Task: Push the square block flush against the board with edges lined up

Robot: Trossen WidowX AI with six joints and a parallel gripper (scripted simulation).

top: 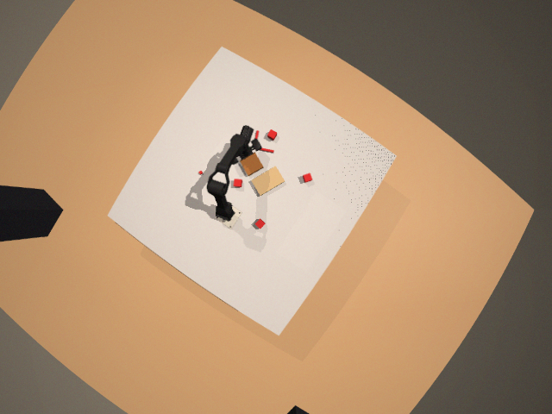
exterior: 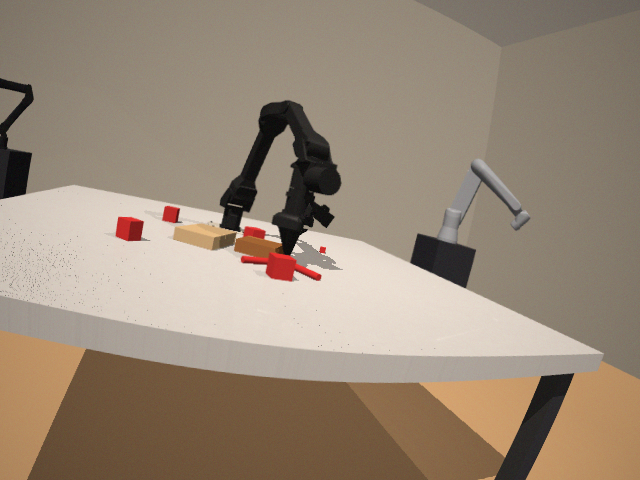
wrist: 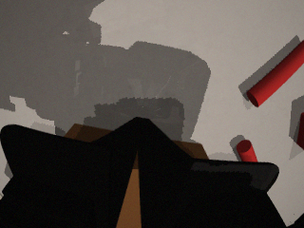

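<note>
Below the jaws spreads a white table [top: 169, 120] [exterior: 413, 315] [wrist: 237, 28]. Near them lie 2 red rods, 1 closer to the dropped-shadow-free cube side [top: 267, 150] [exterior: 255, 259] [wrist: 246, 151] and 1 farther out.Below the jaws spreads a white table [top: 169, 120] [exterior: 413, 315] [wrist: 237, 28]. In the exterior view, 1 red rod [top: 267, 150] [exterior: 255, 259] [wrist: 246, 151] lies left of the jaws and 1 other red rod [top: 256, 134] [exterior: 310, 272] [wrist: 277, 73] right. A red cube [top: 272, 134] [exterior: 280, 267] [wrist: 301, 135] sits in front of them, a tiny red cube [top: 200, 172] [exterior: 322, 249] to their right. Well apart from the jaws, beyond the table, stand 1 grey arm [exterior: 497, 187] and 1 distant black arm [exterior: 19, 109].
</note>
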